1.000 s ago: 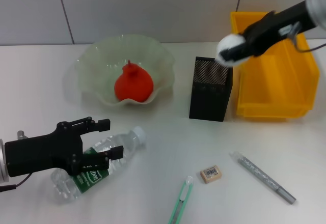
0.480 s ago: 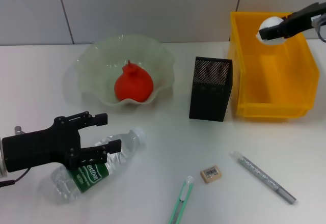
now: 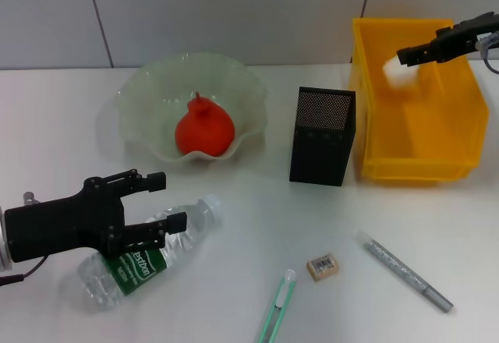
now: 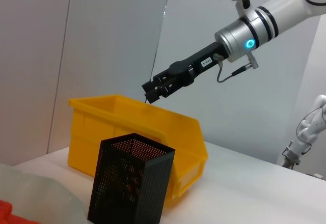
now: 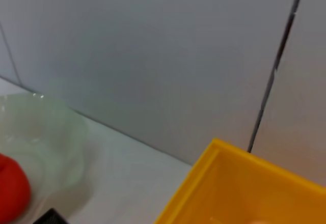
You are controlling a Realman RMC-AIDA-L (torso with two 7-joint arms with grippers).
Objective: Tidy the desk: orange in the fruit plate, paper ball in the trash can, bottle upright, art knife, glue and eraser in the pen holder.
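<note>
The paper ball (image 3: 397, 70) is a white blur just below my right gripper (image 3: 407, 53), which is open over the yellow trash can (image 3: 421, 136). The left wrist view shows that gripper (image 4: 153, 89) above the trash can (image 4: 127, 124). The orange (image 3: 204, 129) lies in the pale green fruit plate (image 3: 148, 78). The bottle (image 3: 144, 257) lies on its side at the front left, with my left gripper (image 3: 162, 201) open just over its upper half. The black mesh pen holder (image 3: 322, 136) stands mid-table. The eraser (image 3: 322, 266), art knife (image 3: 277, 312) and glue (image 3: 404, 271) lie on the table in front of it.
A grey panelled wall runs behind the white table. The pen holder stands close to the trash can's left wall. The right wrist view shows the trash can's corner (image 5: 239, 188), the plate (image 5: 46, 142) and part of the orange (image 5: 10, 188).
My right gripper carried the paper ball from beside the pen holder to over the trash can and let go; the ball is dropping in. My left gripper stayed over the bottle.
</note>
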